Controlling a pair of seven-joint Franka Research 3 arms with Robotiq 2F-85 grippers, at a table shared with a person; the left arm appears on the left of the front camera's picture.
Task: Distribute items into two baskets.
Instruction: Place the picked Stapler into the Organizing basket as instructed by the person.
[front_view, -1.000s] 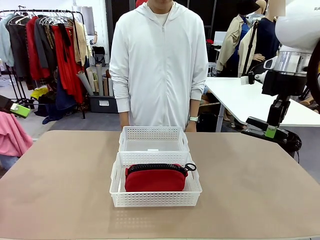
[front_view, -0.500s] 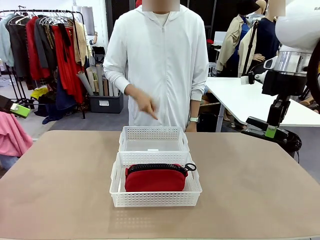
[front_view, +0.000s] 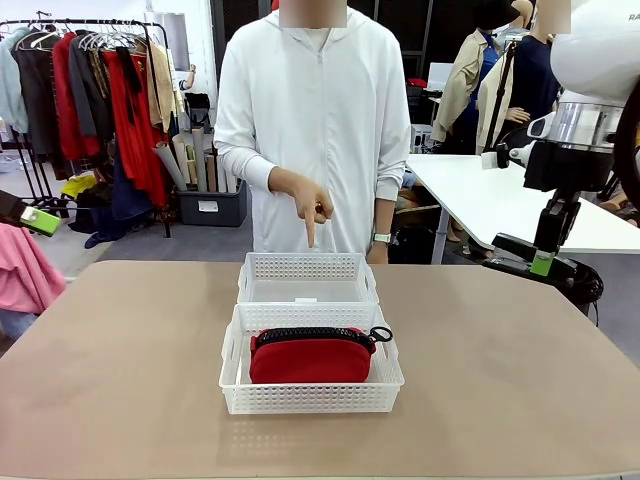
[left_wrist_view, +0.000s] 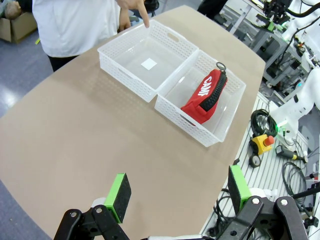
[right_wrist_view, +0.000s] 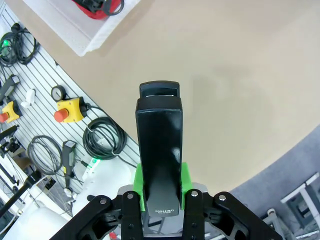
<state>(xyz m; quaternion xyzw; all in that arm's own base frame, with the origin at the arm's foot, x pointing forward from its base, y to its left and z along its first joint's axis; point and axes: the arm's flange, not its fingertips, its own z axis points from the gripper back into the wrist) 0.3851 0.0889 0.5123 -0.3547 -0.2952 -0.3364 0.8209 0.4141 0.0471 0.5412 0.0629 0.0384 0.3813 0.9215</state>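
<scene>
The right gripper (right_wrist_view: 159, 192) is squeezing the small black stapler (right_wrist_view: 159, 150) tight between its green pads, holding it up in the air over the right side of the brown table (front_view: 120, 360), well apart from both baskets. The stapler is sticking far out past the pads, so I am thinking it could tip or slip on the way over, or bump the basket rim and push the basket. The person's hand (front_view: 308, 205) is pointing down at the far white basket (front_view: 308, 278), which is lying bare inside, so the gripper could also come close to that finger. The red zipper pouch (front_view: 310, 355) is already sitting in the near white basket (front_view: 312, 400), and dropping the stapler there would be the wrong spot, I am guessing. The left gripper (left_wrist_view: 177, 192) is hanging wide apart, holding nothing, away to the left side of the baskets.
</scene>
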